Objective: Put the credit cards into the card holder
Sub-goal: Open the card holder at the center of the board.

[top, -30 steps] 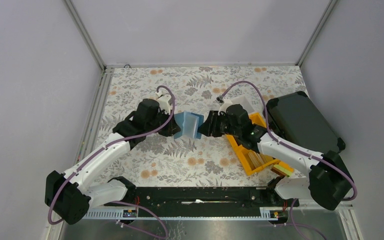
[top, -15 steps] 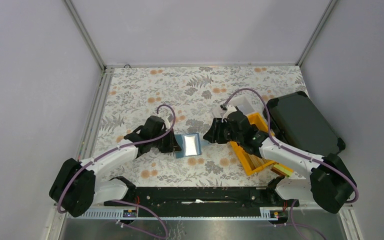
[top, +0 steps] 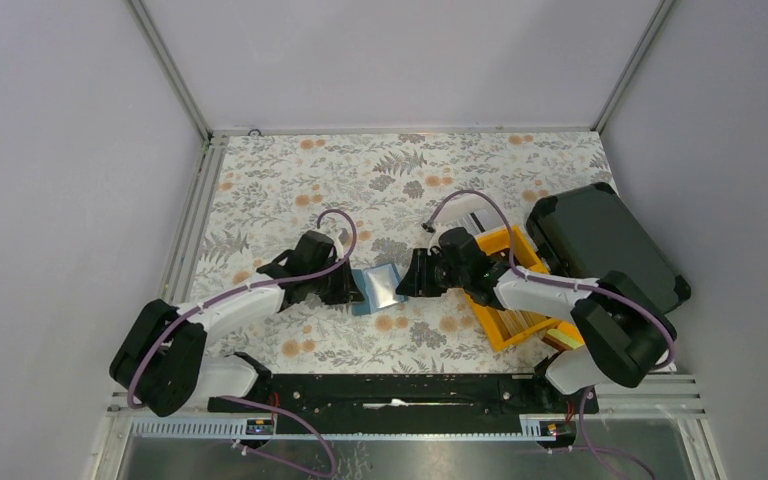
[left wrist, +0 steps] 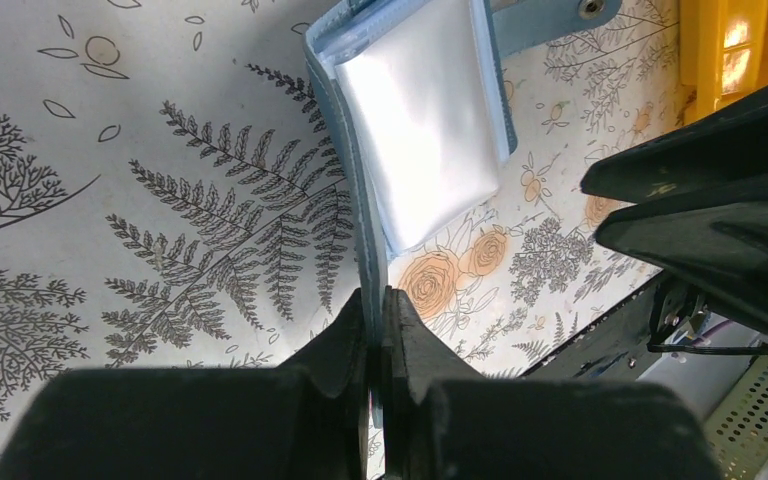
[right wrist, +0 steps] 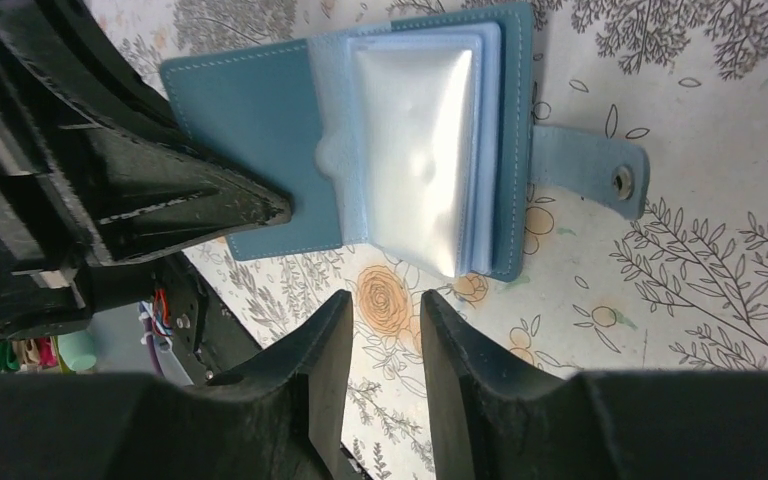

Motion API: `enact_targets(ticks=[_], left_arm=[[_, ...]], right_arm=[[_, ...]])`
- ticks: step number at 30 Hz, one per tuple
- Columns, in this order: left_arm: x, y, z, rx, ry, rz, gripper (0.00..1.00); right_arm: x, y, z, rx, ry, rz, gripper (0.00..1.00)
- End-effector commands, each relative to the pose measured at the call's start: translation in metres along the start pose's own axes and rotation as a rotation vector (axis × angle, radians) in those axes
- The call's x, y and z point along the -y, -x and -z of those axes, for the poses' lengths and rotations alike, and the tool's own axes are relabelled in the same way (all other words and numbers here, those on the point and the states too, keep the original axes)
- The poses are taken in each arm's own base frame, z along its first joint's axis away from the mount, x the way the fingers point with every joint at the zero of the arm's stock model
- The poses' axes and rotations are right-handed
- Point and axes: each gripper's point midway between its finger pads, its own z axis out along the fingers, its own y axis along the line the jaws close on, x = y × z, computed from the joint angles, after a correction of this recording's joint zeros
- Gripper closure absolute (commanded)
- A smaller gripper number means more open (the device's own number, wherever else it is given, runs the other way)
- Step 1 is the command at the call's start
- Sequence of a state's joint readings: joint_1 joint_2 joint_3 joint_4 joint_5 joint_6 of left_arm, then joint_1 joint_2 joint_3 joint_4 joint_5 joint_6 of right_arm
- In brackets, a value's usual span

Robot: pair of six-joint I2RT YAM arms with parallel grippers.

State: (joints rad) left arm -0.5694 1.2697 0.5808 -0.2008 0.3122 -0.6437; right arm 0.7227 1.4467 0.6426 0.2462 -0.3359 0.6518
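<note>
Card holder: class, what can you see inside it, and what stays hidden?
The open card holder shows a stack of glossy clear sleeves, pale blue at the edges. Glare hides whether any sleeve holds a card, and the lower sleeves are covered by the top one.

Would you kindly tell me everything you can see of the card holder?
The card holder is a soft teal-blue bifold with stitched edges, clear sleeves inside and a side tab with a metal snap. It lies open on the flowered table. The left gripper pinches one cover's edge; the right gripper hangs open beside it, not touching.
</note>
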Motion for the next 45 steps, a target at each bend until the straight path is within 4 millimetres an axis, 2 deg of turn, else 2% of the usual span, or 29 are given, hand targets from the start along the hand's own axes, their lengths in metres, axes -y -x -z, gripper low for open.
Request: enact_targets(ticks=[1, 15, 27, 36, 42, 45], left_arm=[[-0.003, 0.013, -0.005, 0.056, 0.010, -0.031, 1.00], [-0.014, 0.011, -0.013, 0.034, 0.046, -0.048, 1.00], [-0.018, 0.010, -0.016, 0.020, 0.066, -0.069, 1.00], [-0.016, 0.012, -0.020, 0.019, 0.052, -0.076, 1.00], [-0.009, 0.023, -0.019, 0.057, 0.040, -0.068, 1.00], [-0.011, 0.031, -0.015, 0.092, 0.066, -0.061, 0.86]], right_arm=[[-0.012, 0.001, -0.011, -0.012, 0.063, 0.042, 0.62], [0.015, -0.006, -0.033, -0.043, -0.019, 0.054, 0.67], [0.022, 0.002, -0.044, -0.035, -0.052, 0.077, 0.66], [-0.008, 0.008, -0.046, -0.039, 0.089, 0.108, 0.69], [-0.030, 0.004, -0.050, -0.060, 0.165, 0.138, 0.71], [-0.035, 0.004, -0.051, -0.054, 0.178, 0.143, 0.71]])
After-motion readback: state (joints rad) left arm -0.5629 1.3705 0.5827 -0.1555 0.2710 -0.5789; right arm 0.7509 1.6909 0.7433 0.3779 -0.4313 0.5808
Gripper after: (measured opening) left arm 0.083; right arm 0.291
